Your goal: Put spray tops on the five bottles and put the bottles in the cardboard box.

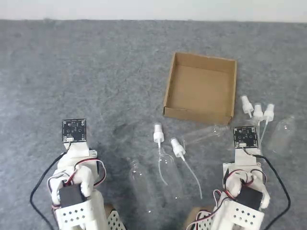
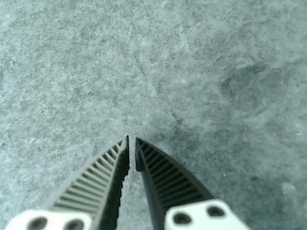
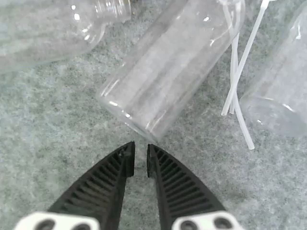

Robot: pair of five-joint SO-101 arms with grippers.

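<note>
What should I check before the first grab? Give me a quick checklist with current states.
1. The box is open and empty: ok.
2. Five spray tops lie loose on the mat, three right of the box, two in front of it: ok.
3. Five bottles present: cannot tell; they are clear and hard to count.
4. A lying bottle sits just ahead of the right tool: ok.
5. Left tool and right tool open to grasp: not ok; both are shut and empty.
</note>
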